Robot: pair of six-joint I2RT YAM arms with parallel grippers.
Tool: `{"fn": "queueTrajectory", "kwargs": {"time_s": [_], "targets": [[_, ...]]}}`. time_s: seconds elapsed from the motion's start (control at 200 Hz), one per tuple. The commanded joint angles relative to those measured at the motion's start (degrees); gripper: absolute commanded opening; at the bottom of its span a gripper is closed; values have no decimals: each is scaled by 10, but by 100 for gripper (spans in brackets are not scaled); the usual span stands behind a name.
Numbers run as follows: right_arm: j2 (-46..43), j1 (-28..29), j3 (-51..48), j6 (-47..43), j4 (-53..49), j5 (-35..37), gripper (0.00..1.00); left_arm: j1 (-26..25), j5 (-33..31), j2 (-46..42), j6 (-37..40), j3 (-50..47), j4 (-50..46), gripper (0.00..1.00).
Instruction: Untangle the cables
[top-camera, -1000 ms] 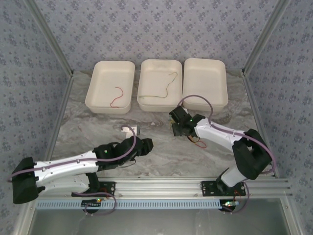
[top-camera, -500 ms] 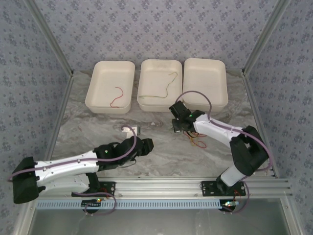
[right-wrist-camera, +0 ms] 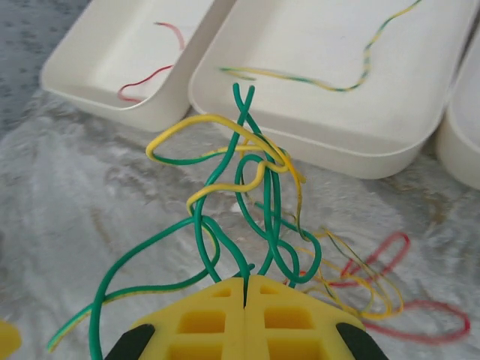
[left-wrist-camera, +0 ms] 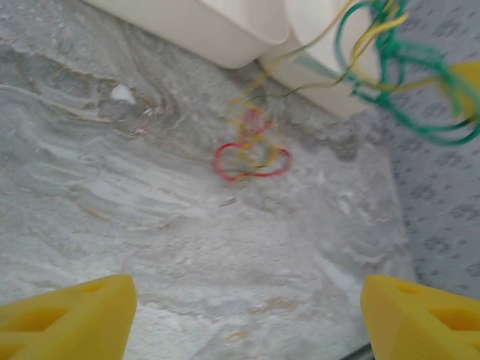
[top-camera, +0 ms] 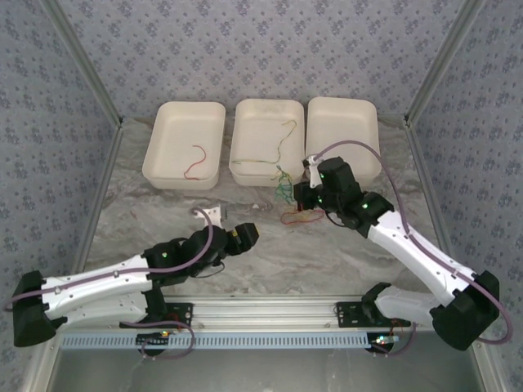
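My right gripper (top-camera: 299,193) (right-wrist-camera: 246,280) is shut on the green cable (right-wrist-camera: 264,196) and holds it off the table. Yellow cable (right-wrist-camera: 196,128) loops through the green one in a hanging tangle (top-camera: 283,183) just in front of the middle tray (top-camera: 245,117). Red cable (top-camera: 296,217) (right-wrist-camera: 420,309) and thin yellow loops trail from it on the marble. My left gripper (top-camera: 244,235) (left-wrist-camera: 247,311) stands open over bare table, to the near left of the tangle. The left wrist view has the red loop (left-wrist-camera: 252,162) ahead and the green cable (left-wrist-camera: 390,56) at top right.
Three white trays stand in a row at the back. The left tray (top-camera: 167,122) holds a red cable (top-camera: 194,161), the middle one a yellow-green cable (top-camera: 283,140), and the right tray (top-camera: 343,135) is bare. A small white object (top-camera: 214,216) lies near my left gripper.
My right gripper shut on the green cable and rose, lifting the tangle toward the trays as the arm swung out. My left gripper opened wider.
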Motion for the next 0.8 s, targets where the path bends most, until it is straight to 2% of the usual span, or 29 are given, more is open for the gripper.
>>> {"fn": "queueTrajectory", "kwargs": {"time_s": [0.0, 0.08, 0.2, 0.32, 0.51, 0.645, 0.7, 0.794], "targets": [[-13, -4, -46, -20, 38, -96, 0, 5, -9, -18, -36, 21, 36, 83], [-23, -5, -76, -20, 66, -120, 0, 19, 22, -3, -17, 32, 64, 83], [-19, -6, -89, -26, 80, -155, 0, 54, 61, 41, 51, 89, 6, 72], [-9, -4, -84, -36, 69, -173, 0, 114, 145, 82, 116, 116, 1, 58], [5, -7, -76, -41, 52, -192, 0, 135, 201, 144, 276, 190, -57, 55], [19, -11, -64, -43, 36, -213, 0, 134, 177, 176, 373, 232, -134, 52], [20, -11, -63, -43, 34, -216, 0, 135, 157, 180, 393, 231, -149, 53], [21, -14, -61, -43, 32, -215, 0, 137, 161, 193, 414, 233, -159, 53]]}}
